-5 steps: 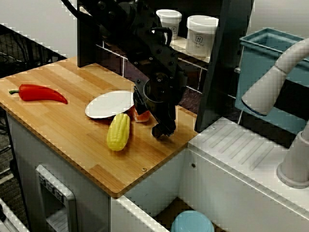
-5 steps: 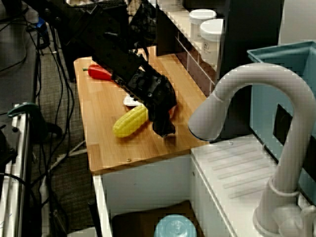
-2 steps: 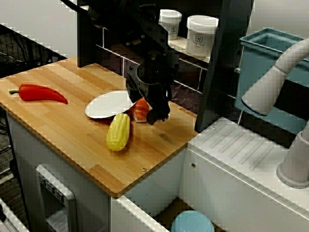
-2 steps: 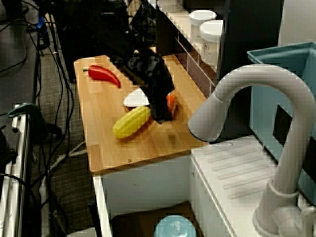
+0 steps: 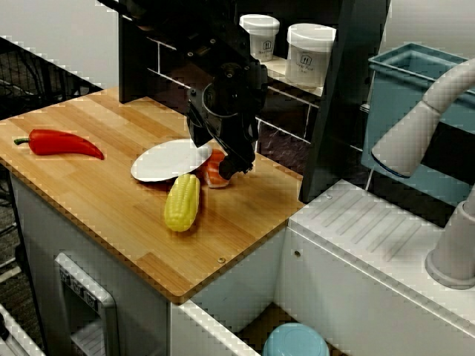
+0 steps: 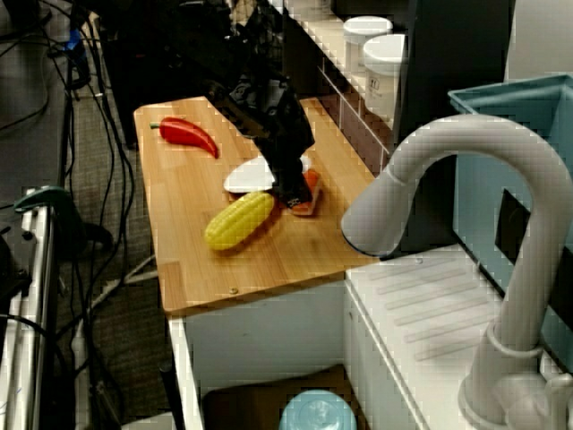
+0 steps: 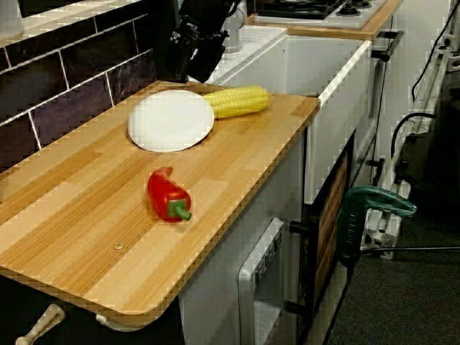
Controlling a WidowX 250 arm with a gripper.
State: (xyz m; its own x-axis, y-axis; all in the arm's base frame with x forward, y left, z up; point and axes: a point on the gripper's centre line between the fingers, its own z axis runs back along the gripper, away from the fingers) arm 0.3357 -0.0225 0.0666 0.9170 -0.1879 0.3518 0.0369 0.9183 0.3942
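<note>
Your orange piece (image 5: 214,175) lies on the wooden board (image 5: 111,204), right under the tips of the gripper (image 5: 234,169). It looks to be touching them, though the view from the front does not settle it. The fingers are dark, but they stand wide apart; you cannot tell whether they have the piece.

A second ago the gripper was lower and further toward the sink, tips nearly on the bare board past the piece. Since then it has come up and back, and now hangs over the piece and the near rim of the plate. The piece itself has hardly shifted (if at all). The plate, corn and pepper lie where they did.

Just beside the gripper, on the side away from the sink, is the white plate (image 5: 167,159), with the piece at its edge. In front of the gripper, toward the board's front edge, lies the yellow corn cob (image 5: 182,202), near the plate. Well apart, at the far end of the board, lies the red pepper (image 5: 56,142).

Behind the gripper run dark wall tiles and a shelf with two white jars (image 5: 310,52). On its sink side are a white draining surface (image 5: 371,241), a pale tap (image 5: 419,130) and a blue bin (image 5: 404,104). The view from the sink side shows cables on the floor.
</note>
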